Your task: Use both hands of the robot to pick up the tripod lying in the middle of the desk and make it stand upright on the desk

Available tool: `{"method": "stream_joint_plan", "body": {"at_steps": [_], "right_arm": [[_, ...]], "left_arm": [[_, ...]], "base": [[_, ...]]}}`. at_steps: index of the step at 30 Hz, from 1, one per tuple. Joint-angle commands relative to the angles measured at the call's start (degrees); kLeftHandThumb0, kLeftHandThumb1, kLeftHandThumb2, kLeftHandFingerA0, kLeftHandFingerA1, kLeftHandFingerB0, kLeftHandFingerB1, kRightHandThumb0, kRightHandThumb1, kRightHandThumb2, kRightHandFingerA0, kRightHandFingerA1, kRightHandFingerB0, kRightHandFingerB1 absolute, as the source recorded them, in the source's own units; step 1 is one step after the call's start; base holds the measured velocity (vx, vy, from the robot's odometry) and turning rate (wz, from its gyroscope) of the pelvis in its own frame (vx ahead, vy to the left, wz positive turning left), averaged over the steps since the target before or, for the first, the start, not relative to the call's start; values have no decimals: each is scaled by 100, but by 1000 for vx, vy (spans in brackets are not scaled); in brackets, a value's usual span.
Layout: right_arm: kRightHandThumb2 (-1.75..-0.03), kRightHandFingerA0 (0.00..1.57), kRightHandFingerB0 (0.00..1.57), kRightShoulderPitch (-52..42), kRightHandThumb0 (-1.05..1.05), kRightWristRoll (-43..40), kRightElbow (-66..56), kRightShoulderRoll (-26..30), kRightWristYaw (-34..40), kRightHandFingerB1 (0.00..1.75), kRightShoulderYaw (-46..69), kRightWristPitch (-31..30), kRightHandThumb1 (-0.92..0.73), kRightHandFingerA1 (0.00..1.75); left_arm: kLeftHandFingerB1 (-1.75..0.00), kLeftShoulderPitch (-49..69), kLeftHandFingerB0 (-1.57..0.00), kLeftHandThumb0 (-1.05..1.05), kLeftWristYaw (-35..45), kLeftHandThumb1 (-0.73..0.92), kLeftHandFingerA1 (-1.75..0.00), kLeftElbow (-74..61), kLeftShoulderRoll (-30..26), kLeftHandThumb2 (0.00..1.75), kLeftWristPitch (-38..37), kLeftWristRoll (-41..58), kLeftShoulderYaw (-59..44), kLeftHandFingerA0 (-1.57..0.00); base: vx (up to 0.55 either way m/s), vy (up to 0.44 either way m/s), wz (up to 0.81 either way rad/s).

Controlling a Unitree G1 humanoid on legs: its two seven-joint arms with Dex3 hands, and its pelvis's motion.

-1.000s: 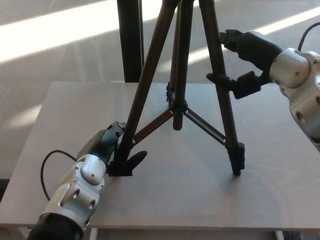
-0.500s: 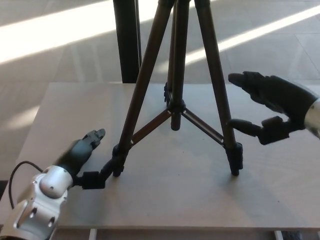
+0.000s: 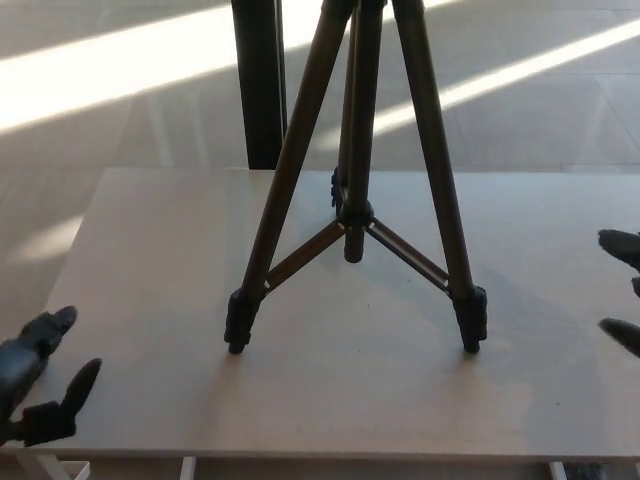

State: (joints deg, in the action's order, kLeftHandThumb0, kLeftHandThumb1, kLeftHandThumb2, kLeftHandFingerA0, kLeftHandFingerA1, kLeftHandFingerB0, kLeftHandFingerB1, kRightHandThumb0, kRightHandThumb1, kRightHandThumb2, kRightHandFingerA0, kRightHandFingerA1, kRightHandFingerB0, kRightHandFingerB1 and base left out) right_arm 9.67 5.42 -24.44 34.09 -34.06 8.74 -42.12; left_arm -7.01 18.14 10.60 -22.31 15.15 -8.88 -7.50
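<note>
The dark brown tripod (image 3: 352,170) stands upright on the pale desk (image 3: 330,400), its legs spread, two black feet near the front and the third behind the centre column. Its top runs out of the picture. My left hand (image 3: 35,385) is at the desk's front left corner, open, well clear of the left foot (image 3: 237,322). Only the fingertips of my right hand (image 3: 622,290) show at the right edge, spread apart and holding nothing, away from the right foot (image 3: 472,318).
A black post (image 3: 257,80) rises from the floor behind the desk's far edge. Sunlit stripes cross the tiled floor beyond. White desk legs show under the front edge.
Both hands have let go of the tripod legs and drawn back outward toward the picture's edges. The tripod stays standing on its own.
</note>
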Motion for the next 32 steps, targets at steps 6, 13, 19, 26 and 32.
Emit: {"method": "stream_joint_plan", "body": {"at_steps": [6,13,19,26,32], "right_arm": [[-90,4,17,-2002,-79,-1908,837,-671,-2,43,6248,256,-55,45],[-60,18,28,-2550,-62,-1694,2108,-925,1054,30,6676,1676,-69,43],[-82,11,17,-2401,-64,-1802,4349,-1431,2465,43,6468,2914,-50,53],[-81,0,7,-1864,-60,-2533,5739,-1558,2885,38,6971,2793,-58,26],[-95,4,0,-1893,-82,-2520,6178,-1825,2527,31,6719,3071,-52,31]], "left_arm": [[-4,2957,-10,-98,517,71,-13,-1174,281,103,87,2964,-4570,0],[-16,2796,-8,-84,115,69,-30,1447,140,107,-883,3621,-5772,-2],[-9,2713,0,-91,-432,67,-20,5092,-408,101,-1281,3685,-6004,0],[-51,2956,0,-37,-1291,58,-53,4991,54,110,-48,3689,-6177,-2],[-52,3590,0,-35,-1765,67,-57,1999,1387,117,1293,3349,-6262,-4]], "base": [[0,0,0],[0,0,0],[0,0,0],[0,0,0],[0,0,0]]}}
